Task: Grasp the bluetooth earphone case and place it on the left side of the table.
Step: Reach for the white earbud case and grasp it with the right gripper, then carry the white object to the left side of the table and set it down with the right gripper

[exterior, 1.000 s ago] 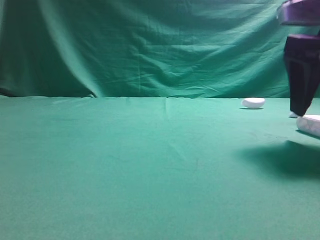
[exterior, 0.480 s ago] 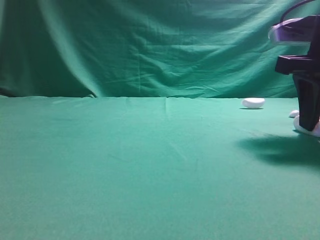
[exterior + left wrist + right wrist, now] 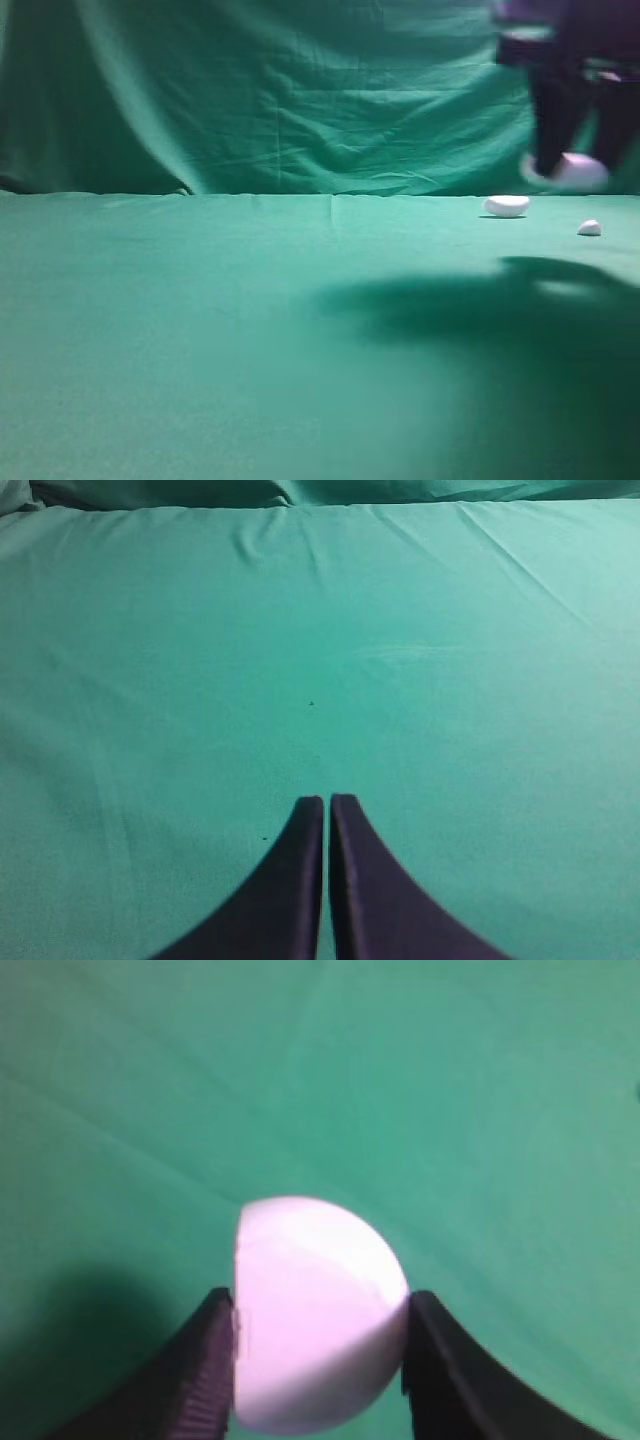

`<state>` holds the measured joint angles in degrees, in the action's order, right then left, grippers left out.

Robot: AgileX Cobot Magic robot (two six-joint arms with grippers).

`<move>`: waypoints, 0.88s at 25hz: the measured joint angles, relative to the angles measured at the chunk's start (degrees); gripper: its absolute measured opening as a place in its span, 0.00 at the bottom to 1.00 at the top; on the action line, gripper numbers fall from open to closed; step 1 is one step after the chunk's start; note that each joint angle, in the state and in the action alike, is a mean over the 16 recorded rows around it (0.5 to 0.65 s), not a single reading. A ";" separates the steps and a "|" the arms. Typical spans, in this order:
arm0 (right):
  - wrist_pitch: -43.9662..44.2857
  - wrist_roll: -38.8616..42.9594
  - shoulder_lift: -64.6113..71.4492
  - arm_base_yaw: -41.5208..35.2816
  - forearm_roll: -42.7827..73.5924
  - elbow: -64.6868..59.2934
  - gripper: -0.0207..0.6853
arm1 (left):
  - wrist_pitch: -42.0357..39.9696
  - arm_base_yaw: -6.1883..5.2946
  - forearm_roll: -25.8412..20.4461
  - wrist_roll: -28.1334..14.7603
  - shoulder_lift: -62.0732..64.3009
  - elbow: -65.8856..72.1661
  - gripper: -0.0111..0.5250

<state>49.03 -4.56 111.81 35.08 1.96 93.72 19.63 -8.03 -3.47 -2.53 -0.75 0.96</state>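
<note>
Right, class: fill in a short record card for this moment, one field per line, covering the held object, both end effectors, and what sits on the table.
Held object: earphone case, lifted off the table
Right end effector: shut on the case, a finger on each side
Left end effector: shut, holding nothing, above bare cloth
On the table: white bean-shaped piece and small white lump, on the right
Backdrop: green draped cloth

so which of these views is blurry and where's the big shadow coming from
Exterior high view: the right hand and the bluetooth earphone case it holds are smeared by motion blur, and the arm throws a broad soft shadow across the table. Right wrist view: the case is slightly soft and bright. Left wrist view: sharp, evenly lit, left hand shut.
</note>
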 joint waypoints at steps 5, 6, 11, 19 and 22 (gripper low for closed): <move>0.81 -0.11 10.47 9.32 -0.59 13.48 0.48 | 0.00 0.00 0.00 0.00 0.00 0.00 0.02; 0.86 -0.15 12.65 10.86 -0.70 15.86 0.48 | 0.00 0.00 0.00 0.00 0.00 0.00 0.02; 0.27 -0.30 22.00 16.47 -1.03 24.91 0.48 | 0.00 0.00 0.00 0.00 0.00 0.00 0.02; -1.18 -0.49 28.78 19.76 -1.44 30.76 0.58 | 0.00 0.00 0.00 0.00 0.00 0.00 0.02; -0.01 -0.49 29.14 19.95 -1.57 31.89 0.66 | 0.00 0.00 0.00 0.00 0.00 0.00 0.02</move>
<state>49.02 -5.06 140.95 55.03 0.40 125.61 19.63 -8.03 -3.47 -2.53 -0.75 0.96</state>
